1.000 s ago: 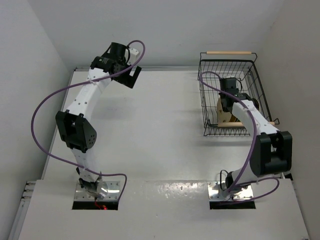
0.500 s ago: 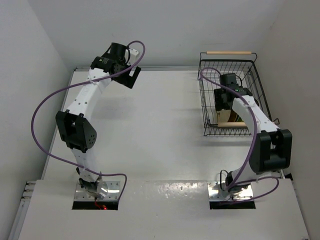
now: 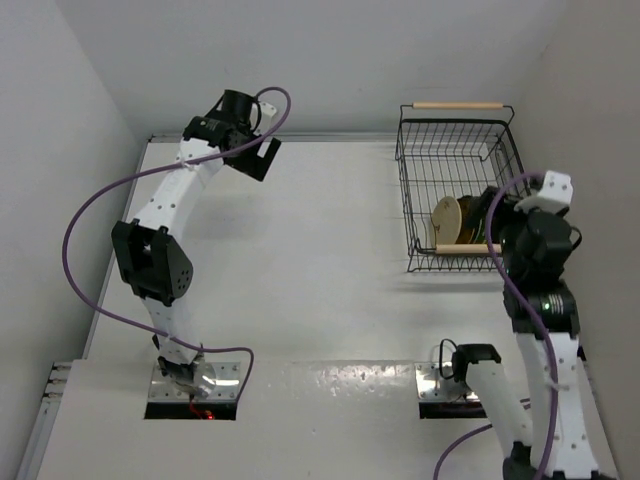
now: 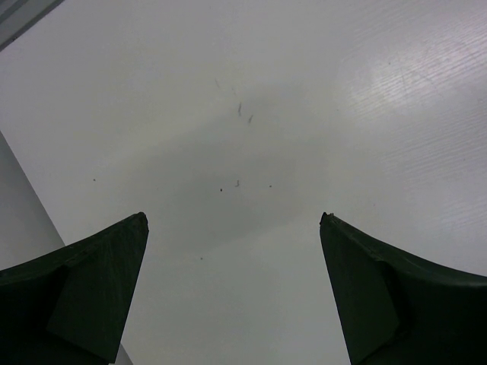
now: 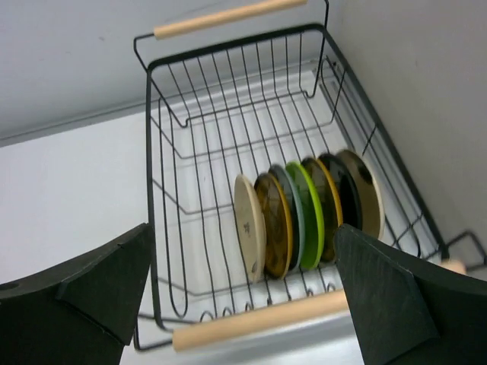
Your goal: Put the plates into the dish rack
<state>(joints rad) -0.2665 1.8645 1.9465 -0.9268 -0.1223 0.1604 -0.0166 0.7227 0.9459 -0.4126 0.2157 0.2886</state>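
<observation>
All seven plates are standing on edge in the rack, right of centre in the right wrist view, so nothing seems left, while the right gripper and left gripper are hanging wide and empty.

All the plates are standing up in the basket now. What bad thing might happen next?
The plates stand on edge, packed close in one row; a bump to the dish rack might topple them like dominoes. The open right fingers hang near its wooden handle, so a forward move might knock it.
</observation>
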